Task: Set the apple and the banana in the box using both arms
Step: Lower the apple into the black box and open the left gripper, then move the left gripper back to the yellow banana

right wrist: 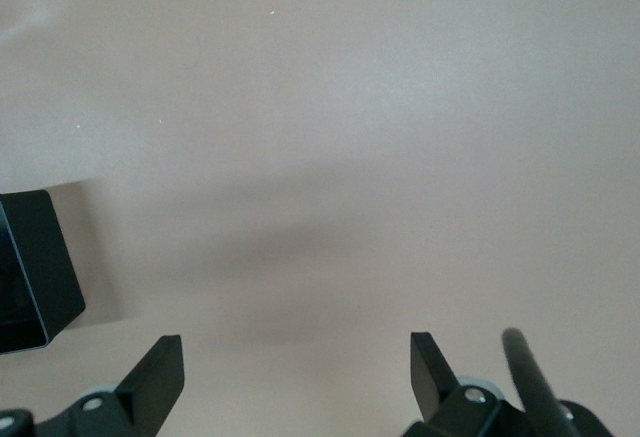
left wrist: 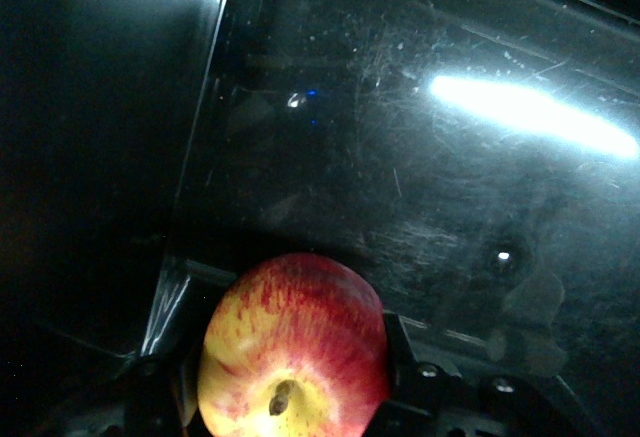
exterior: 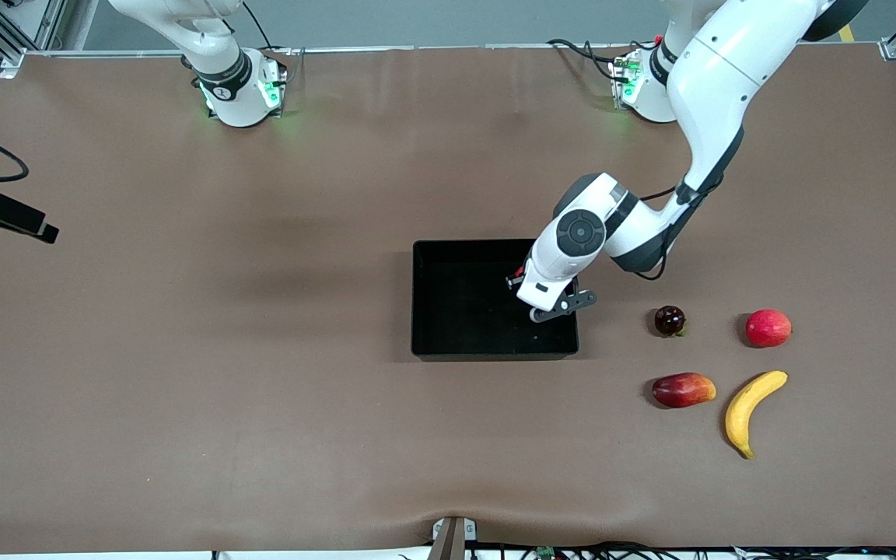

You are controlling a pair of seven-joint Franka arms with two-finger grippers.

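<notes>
My left gripper is down inside the black box, at the box's end toward the left arm. In the left wrist view the left gripper is opening around the apple, red with yellow streaks and a dimpled top, just above the glossy box floor. In the front view the arm's wrist hides the apple. The banana lies on the table toward the left arm's end, nearer the front camera than the box. My right gripper is open and empty over bare table, with a box corner at the edge of its view.
Beside the banana lie a red-yellow mango-like fruit, a pinkish-red round fruit and a small dark fruit. My right gripper juts in above the table edge toward the right arm's end.
</notes>
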